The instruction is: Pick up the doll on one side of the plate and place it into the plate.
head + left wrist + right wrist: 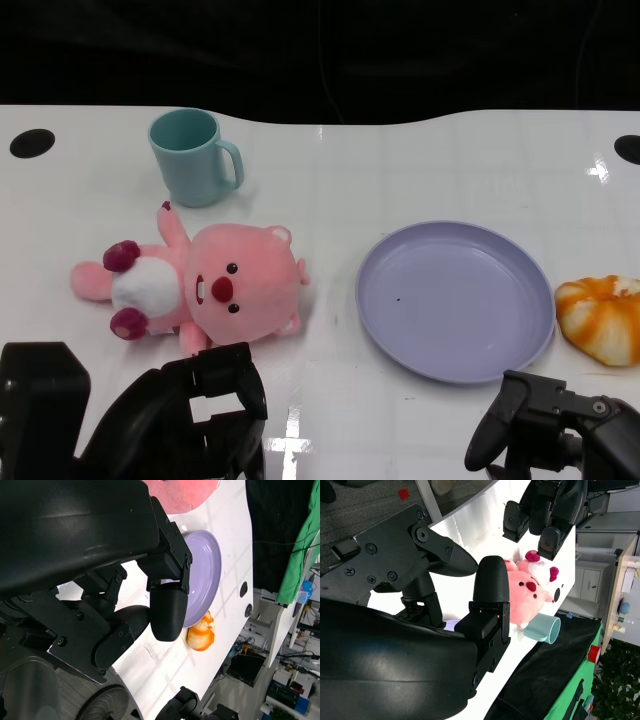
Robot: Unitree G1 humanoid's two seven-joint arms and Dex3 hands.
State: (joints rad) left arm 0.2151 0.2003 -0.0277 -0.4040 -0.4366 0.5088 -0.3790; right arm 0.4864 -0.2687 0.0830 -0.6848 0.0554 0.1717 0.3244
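- So far nothing is done: the white tabletop carries everything untouched.
- Purple plate lies bare, waiting.
- Pink doll lies on its back, left of the plate, apart from it.
- My left hand hovers just near the doll, fingers closed, holding nothing.
- My right hand is likewise unloaded, fingers closed.
- Lifting and placing remain.

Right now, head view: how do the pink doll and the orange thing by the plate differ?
The pink doll lies on the plate's left with a clear gap; the orange striped item sits at the plate's right rim, cut off by the picture's edge. The doll is larger, with a face, limbs and white belly; the orange item is a rounded lump with white streaks. The doll lies just ahead of the left hand; the orange item is nearer the right hand. Both rest on the white table, untouched.
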